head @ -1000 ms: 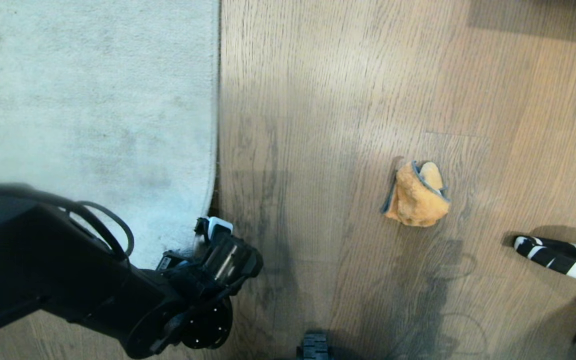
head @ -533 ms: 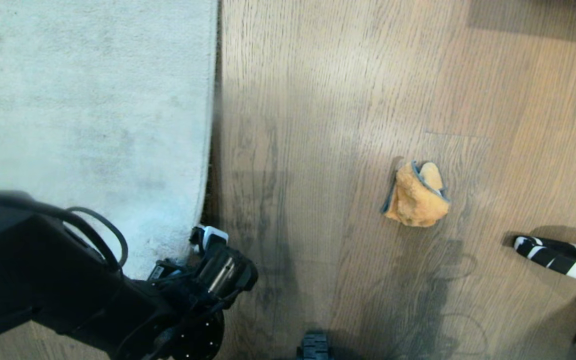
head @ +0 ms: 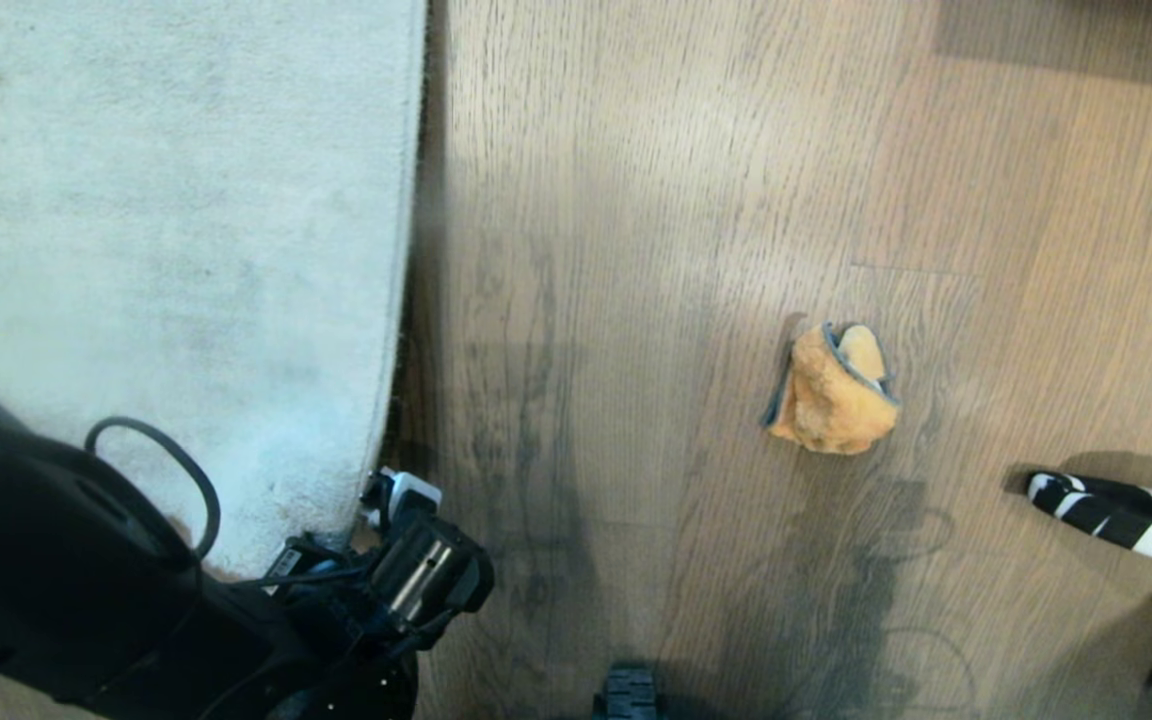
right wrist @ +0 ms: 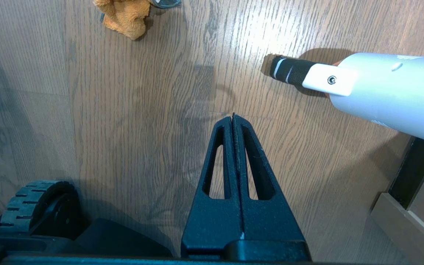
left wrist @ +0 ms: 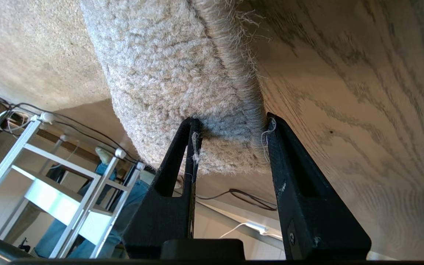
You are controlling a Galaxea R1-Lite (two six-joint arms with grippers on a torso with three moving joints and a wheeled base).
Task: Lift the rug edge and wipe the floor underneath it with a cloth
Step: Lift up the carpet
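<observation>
Left gripper (left wrist: 230,129): jaws clamped on the rug edge (left wrist: 219,147) at its rounded corner; pile bunched between the two black fingers, loose threads hanging off the rim.
Left gripper, head view: arm fills the lower left corner; gripper (head: 391,495) sits at the rug's near corner, but the fingertips and the pinch itself are hidden under the wrist body.
Rug edge, head view: rim (head: 406,250) runs up the frame beside a dark line of shadow; near the gripper it curves in toward the rug.
Floor (head: 636,250): grey-brown planks with dark grain streaks; wrist view shows bare plank (left wrist: 363,110) beside the raised corner.
Cloth (head: 833,388): crumpled orange, grey-trimmed, lying on the floor well apart from the rug; right wrist view catches only part of it (right wrist: 125,14), cut off by the frame edge.
Right gripper (right wrist: 233,117): jaws together, nothing between them, hanging above bare floor; not seen in the head view.
White-and-black tube (right wrist: 363,88): lies on the floor near the right gripper; far end cut off.
Wheel (right wrist: 37,206): robot base, seen from the right wrist and at the bottom edge of the head view.
White frame (left wrist: 50,176): background of left wrist view, with cables and blue fabric, hard to make out.
</observation>
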